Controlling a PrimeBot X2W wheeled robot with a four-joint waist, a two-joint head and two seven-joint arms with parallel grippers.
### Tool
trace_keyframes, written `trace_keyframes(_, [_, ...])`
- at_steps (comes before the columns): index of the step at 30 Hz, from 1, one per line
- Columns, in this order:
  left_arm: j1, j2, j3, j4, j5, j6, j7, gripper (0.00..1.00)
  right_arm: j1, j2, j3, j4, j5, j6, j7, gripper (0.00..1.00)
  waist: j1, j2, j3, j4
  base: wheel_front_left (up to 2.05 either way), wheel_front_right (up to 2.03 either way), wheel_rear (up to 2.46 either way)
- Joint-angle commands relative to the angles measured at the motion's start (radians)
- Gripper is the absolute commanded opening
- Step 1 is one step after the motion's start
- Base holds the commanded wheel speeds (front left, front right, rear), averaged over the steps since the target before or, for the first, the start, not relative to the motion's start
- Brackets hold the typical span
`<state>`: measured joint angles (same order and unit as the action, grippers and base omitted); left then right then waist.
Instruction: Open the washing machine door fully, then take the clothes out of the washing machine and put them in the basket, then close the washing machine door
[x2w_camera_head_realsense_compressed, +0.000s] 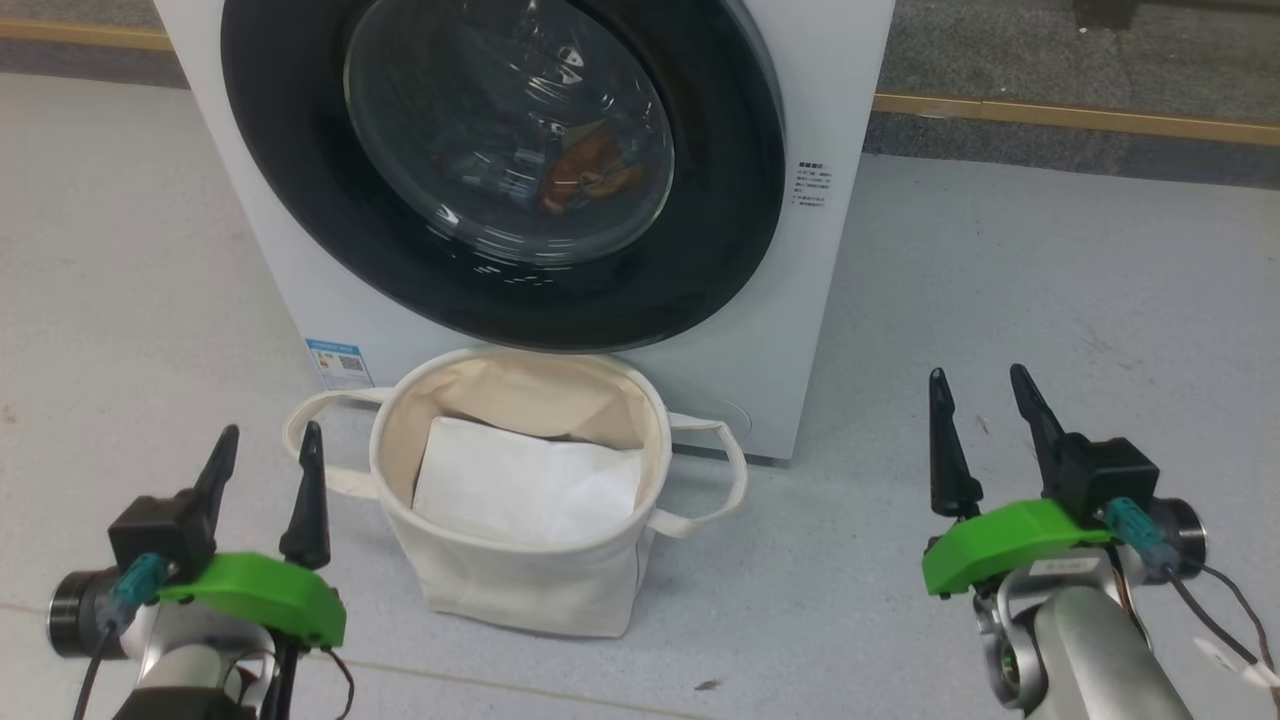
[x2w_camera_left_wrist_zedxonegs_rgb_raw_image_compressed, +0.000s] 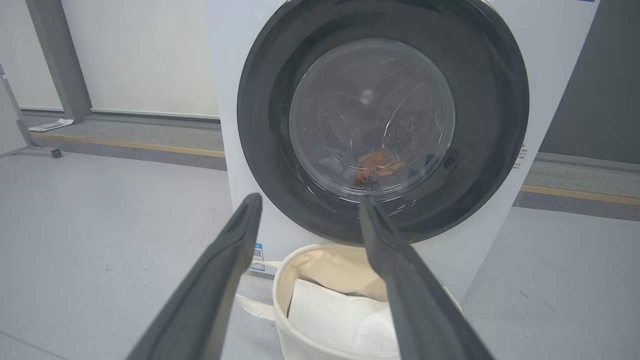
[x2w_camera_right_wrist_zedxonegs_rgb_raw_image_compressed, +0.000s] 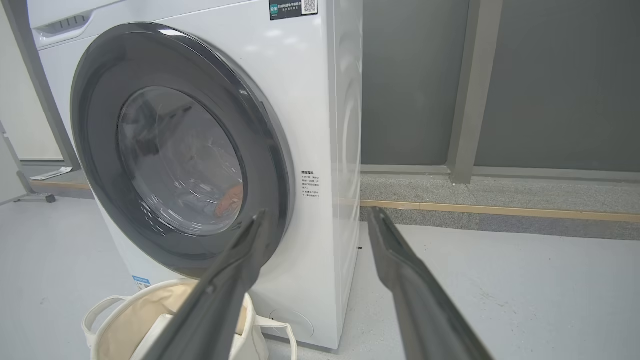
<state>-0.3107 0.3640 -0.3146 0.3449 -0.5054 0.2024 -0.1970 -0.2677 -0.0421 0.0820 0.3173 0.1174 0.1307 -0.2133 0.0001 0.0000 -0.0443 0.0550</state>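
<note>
Pale grey floor (x2w_camera_head_realsense_compressed: 1050, 300) lies before the wooden floor strip (x2w_camera_right_wrist_zedxonegs_rgb_raw_image_compressed: 500, 210); speckled grey band (x2w_camera_right_wrist_zedxonegs_rgb_raw_image_compressed: 500, 190) just behind strip, then dark grey wall (x2w_camera_right_wrist_zedxonegs_rgb_raw_image_compressed: 550, 75) with grey pillar (x2w_camera_right_wrist_zedxonegs_rgb_raw_image_compressed: 465, 90). Even light.

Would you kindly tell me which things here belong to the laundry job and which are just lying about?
Job: white boxy front-loading washing machine; its round black-rimmed glass door; orange and blue clothes behind the glass; round cream canvas basket.
Lying about: plain white folded sheet in the basket; flat white scrap on the far floor.
</note>
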Motion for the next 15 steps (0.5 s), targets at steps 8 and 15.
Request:
trace_keyframes(8, [-0.079,0.058,0.009,-0.036,0.062,0.006,-0.038,1.0,-0.076,-0.008,0.051,-0.03,-0.066,0.0,-0.037,1.0,0.0,0.0,-0.011,0.0,0.0,0.0,0.0])
trace_keyframes(15, [-0.077,0.07,0.004,-0.051,0.075,0.0,-0.053,1.0,-0.068,-0.008,0.045,-0.02,-0.073,0.0,-0.048,1.0,0.0,0.0,-0.014,-0.002,0.0,0.0,0.0])
